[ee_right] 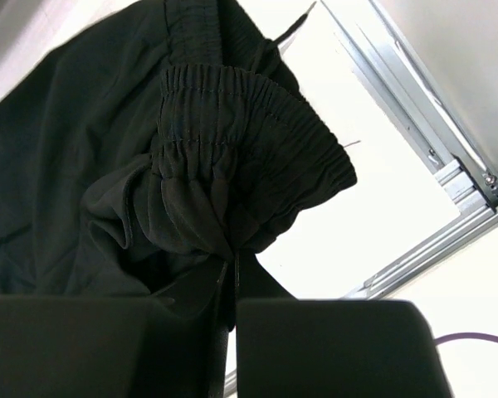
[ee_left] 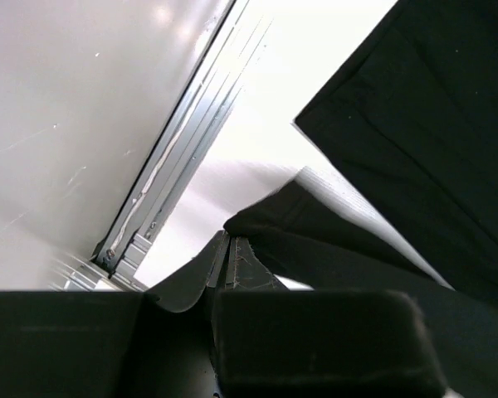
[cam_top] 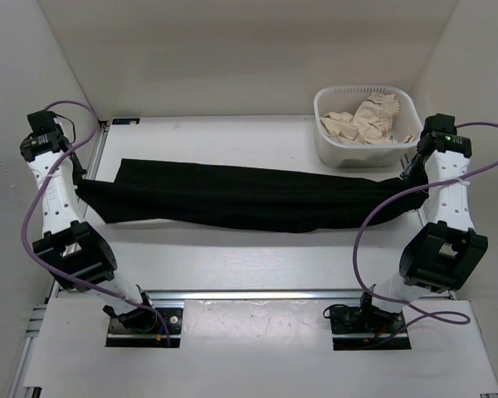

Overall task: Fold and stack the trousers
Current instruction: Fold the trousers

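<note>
Left claw (ee_left: 227,253) pinched trousers (cam_top: 249,197) hem, right claw (ee_right: 233,267) pinched waistband; cloth stretched across tabletop (cam_top: 232,259). Step needed even tension, level lowering.

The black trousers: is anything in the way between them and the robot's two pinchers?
No, nothing visible. The left gripper is shut on one end of the trousers, and the right gripper is shut on the elastic waistband. The white basket sits farther back by the right end, not in between.
</note>
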{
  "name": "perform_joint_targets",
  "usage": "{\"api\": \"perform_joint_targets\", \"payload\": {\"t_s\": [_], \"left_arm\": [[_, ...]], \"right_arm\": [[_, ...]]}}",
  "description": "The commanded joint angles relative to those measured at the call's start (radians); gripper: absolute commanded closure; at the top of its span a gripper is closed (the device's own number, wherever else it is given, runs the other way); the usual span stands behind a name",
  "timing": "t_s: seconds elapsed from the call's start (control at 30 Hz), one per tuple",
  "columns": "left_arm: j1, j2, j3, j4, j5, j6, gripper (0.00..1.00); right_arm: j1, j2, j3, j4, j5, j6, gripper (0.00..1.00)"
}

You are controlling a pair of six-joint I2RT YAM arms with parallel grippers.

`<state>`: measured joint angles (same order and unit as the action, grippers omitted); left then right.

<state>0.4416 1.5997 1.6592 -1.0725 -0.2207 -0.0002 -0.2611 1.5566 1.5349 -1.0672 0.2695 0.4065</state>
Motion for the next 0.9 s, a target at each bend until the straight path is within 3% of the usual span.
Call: {"api": "perform_joint_targets", "payload": {"t_s": [0.0, 0.27, 0.5, 0.87], "left_arm": [[0.0, -0.02, 0.03, 0.014, 0.011, 0.0, 0.85], [-0.044, 0.116, 0.1, -0.004, 0.0, 0.0, 0.85], [-0.09, 0.428, 0.428, -0.014, -0.049, 0.0, 0.85], [-0.164, 0.733, 0.589, 0.008, -0.103, 0.0, 0.85]], "right_arm": [[-0.001, -0.038, -0.013, -0.016, 0.004, -0.034, 1.0], [-0.001, -0.018, -0.01, -0.007, -0.022, -0.043, 1.0], [-0.001, 0.196, 0.105, 0.004, -0.035, -0.052, 1.0], [-0.001, 0.509, 0.323, -0.014, -0.043, -0.061, 1.0]]}}
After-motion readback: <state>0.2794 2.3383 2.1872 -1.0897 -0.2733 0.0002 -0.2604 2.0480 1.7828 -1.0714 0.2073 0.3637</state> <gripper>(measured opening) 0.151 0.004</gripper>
